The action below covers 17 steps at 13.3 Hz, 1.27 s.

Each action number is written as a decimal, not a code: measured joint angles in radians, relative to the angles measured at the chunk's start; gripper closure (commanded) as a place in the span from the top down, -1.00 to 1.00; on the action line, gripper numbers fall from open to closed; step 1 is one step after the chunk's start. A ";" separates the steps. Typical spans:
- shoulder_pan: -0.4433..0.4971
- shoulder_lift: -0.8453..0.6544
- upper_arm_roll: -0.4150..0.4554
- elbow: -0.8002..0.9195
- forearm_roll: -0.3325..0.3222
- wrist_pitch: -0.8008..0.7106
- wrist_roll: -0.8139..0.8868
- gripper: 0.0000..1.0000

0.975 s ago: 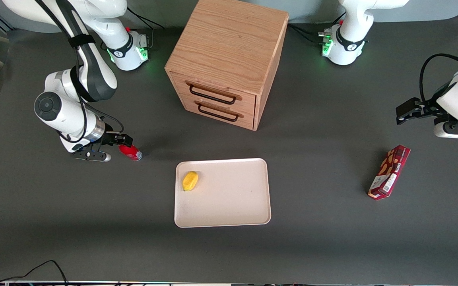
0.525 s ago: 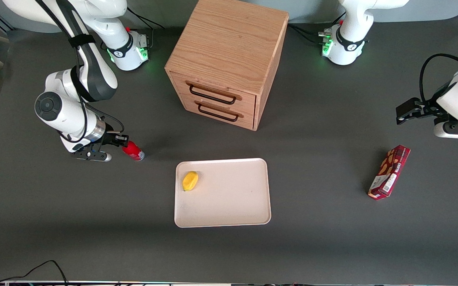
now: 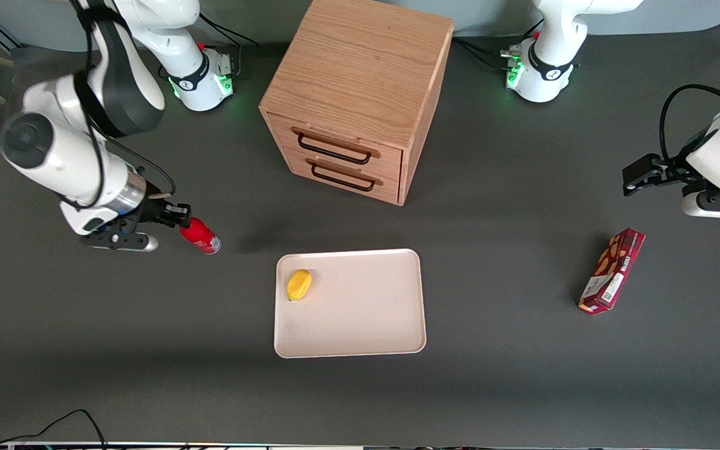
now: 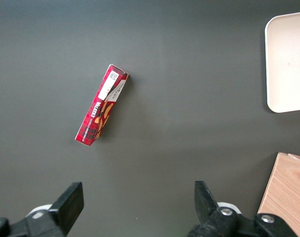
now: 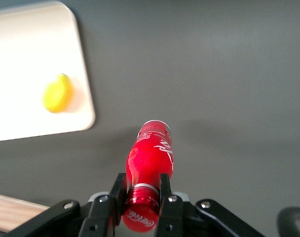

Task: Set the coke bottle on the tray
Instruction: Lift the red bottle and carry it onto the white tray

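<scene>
Above the surface toward the working arm's end, the coke bottle is clamped at its neck by the gripper fingers, lifted clear for carrying to the tray.

The small red coke bottle hangs tilted above the table, its neck clamped in the gripper, well apart from the flat cream-white tray holding a lemon.
</scene>
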 measured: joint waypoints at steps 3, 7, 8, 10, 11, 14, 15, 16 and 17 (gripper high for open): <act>0.087 0.070 0.003 0.299 0.000 -0.124 0.091 -1.00; 0.188 0.336 0.000 0.566 -0.011 -0.107 0.178 -1.00; 0.197 0.408 -0.004 0.608 -0.013 -0.072 0.182 -1.00; 0.199 0.524 -0.009 0.652 -0.017 0.029 0.182 -1.00; 0.201 0.570 -0.011 0.663 -0.025 0.074 0.182 -1.00; 0.245 0.658 -0.055 0.679 -0.041 0.159 0.182 -1.00; 0.263 0.676 -0.074 0.680 -0.042 0.173 0.183 -1.00; 0.275 0.691 -0.086 0.680 -0.042 0.182 0.186 -1.00; 0.281 0.702 -0.090 0.680 -0.042 0.188 0.191 -1.00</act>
